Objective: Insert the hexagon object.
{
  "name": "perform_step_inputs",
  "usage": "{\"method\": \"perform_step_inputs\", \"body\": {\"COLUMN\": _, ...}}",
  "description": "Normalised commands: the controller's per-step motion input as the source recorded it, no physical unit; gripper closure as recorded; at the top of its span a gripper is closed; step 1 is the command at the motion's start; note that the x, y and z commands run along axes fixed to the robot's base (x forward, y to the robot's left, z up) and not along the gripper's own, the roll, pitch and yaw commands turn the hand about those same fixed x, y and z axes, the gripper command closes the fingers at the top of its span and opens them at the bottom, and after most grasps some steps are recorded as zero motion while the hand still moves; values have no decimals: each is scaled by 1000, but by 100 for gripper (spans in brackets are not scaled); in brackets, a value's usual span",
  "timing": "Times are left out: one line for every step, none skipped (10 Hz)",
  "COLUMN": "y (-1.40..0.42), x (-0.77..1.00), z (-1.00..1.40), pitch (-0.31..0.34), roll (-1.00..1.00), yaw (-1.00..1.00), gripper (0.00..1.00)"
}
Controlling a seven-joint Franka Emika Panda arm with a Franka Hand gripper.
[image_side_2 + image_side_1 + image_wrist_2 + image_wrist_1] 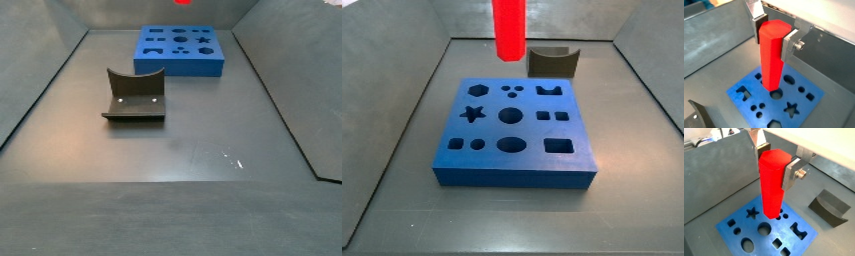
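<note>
The hexagon object point(771, 188) is a long, glossy red bar with a six-sided end. My gripper point(777, 162) is shut on its upper part and holds it upright; both wrist views show the silver fingers point(791, 42) on either side. The bar's lower end hangs above the blue block point(783, 233), over the area of a round hole, without touching it. In a side view the bar point(509, 28) hangs well above the back part of the block point(516, 175), and the gripper is out of frame. In a side view only the bar's red tip point(183, 2) shows.
A dark grey curved block point(553, 62) stands just behind the blue block; it also shows in a side view point(134, 95) and in a wrist view point(831, 205). Grey walls enclose the floor on several sides.
</note>
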Motion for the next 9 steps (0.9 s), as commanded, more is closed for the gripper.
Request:
{"method": "perform_step_inputs", "body": {"y": 360, "x": -257, "z": -177, "pitch": 0, "roll": 0, "yaw": -626, "gripper": 100}}
{"method": "perform_step_inputs", "body": {"y": 420, "x": -280, "z": -171, "pitch": 0, "roll": 0, "yaw": -563, "gripper": 100}}
{"method": "perform_step_inputs", "body": {"y": 466, "x": -300, "z": -163, "pitch": 0, "roll": 0, "yaw": -506, "gripper": 100}}
{"method": "perform_step_inputs", "body": {"y": 520, "x": -346, "z": -177, "pitch": 0, "roll": 0, "yaw": -440, "gripper": 100}}
{"method": "perform_step_inputs", "body": {"y": 471, "x": -577, "z": -351, "pitch": -44, "roll": 0, "yaw": -451, "gripper": 100}}
{"method": "perform_step_inputs", "body": {"y": 209, "x": -600, "z": -406, "pitch": -181, "roll": -86, "yaw": -560, "gripper": 100}}
{"method": "perform_step_inputs", "body": {"y": 0, "x": -409, "z": -554, "pitch": -211, "roll": -180, "yaw": -729, "gripper": 100}}
{"method": "perform_step_inputs", "body": {"y": 0, "x": -214, "z": -557, "pitch": -187, "roll": -186, "yaw": -871, "gripper": 100}}
{"method": "perform_step_inputs", "body": {"y": 0, "x": -214, "z": -563, "pitch": -180, "roll": -191, "yaw": -874, "gripper": 100}}
